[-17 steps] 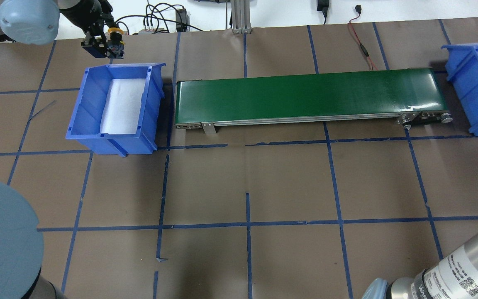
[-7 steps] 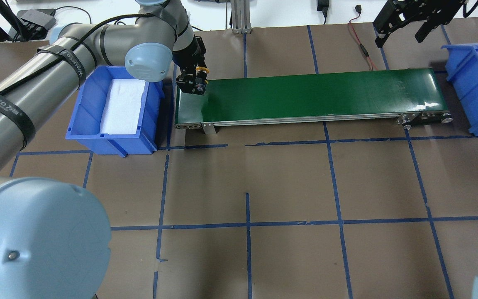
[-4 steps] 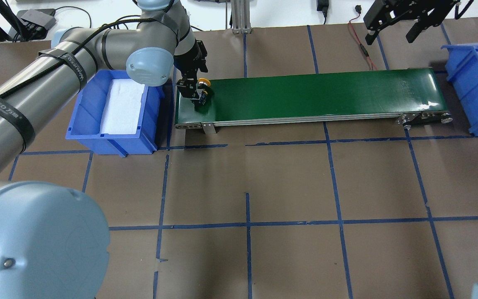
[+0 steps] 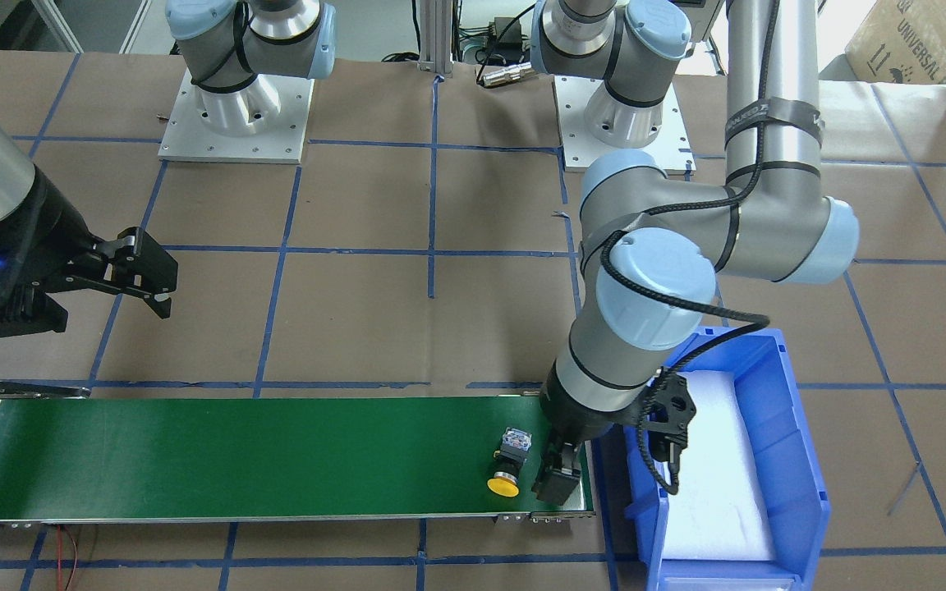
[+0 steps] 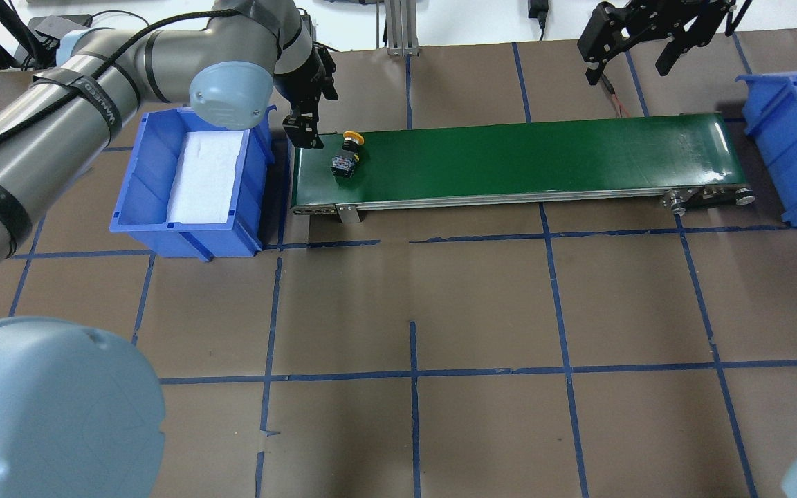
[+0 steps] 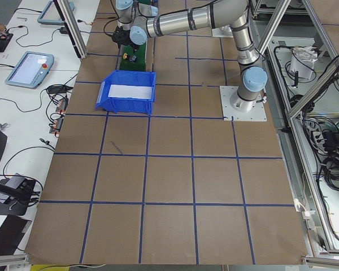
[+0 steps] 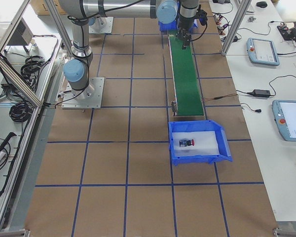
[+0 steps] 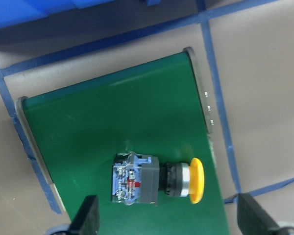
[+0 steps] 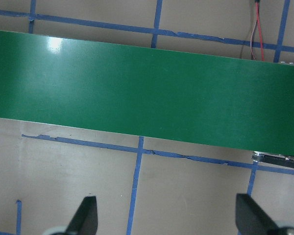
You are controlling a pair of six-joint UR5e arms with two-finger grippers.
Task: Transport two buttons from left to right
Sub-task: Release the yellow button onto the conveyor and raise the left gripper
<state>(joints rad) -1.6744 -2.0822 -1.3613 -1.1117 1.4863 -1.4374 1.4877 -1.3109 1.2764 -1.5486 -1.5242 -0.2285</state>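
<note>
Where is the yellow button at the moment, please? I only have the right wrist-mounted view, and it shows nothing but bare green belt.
Observer: The yellow button lies on its side on the belt, at the end on the robot's left, near the left blue bin.
Operator: Thank you. Is it being held?
Observer: No. The left gripper is open, beside it and not touching it.
Operator: And the other button?
Observer: The red button lies in the right blue bin, past the belt's other end.
</note>
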